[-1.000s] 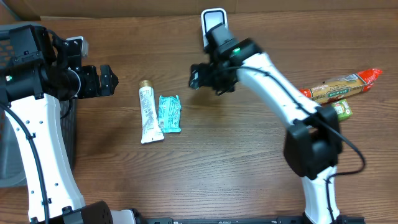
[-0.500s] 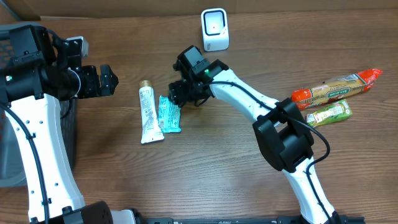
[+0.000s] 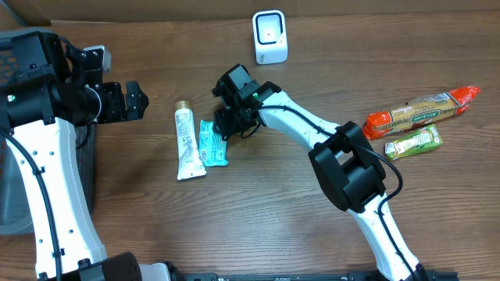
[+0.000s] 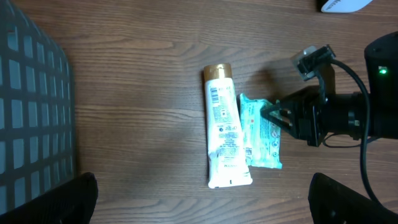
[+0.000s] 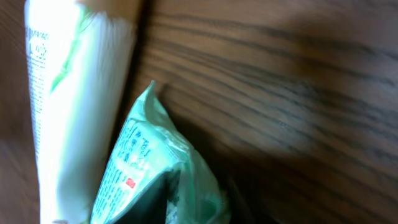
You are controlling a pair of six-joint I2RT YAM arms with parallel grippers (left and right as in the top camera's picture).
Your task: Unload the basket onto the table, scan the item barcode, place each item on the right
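pinches the teal packet [image 3: 212,147] at its upper right edge with the right hand [image 3: 226,125], down on the surface [image 3: 273,211] just beside a white tube [image 3: 187,144]; holds the left hand [image 3: 139,100] spread wide, well apart.

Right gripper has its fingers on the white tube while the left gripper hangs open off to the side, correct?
No. The right gripper has its fingers on the teal packet, not the white tube beside it, as the left wrist view shows. The left gripper does hang open off to the side.
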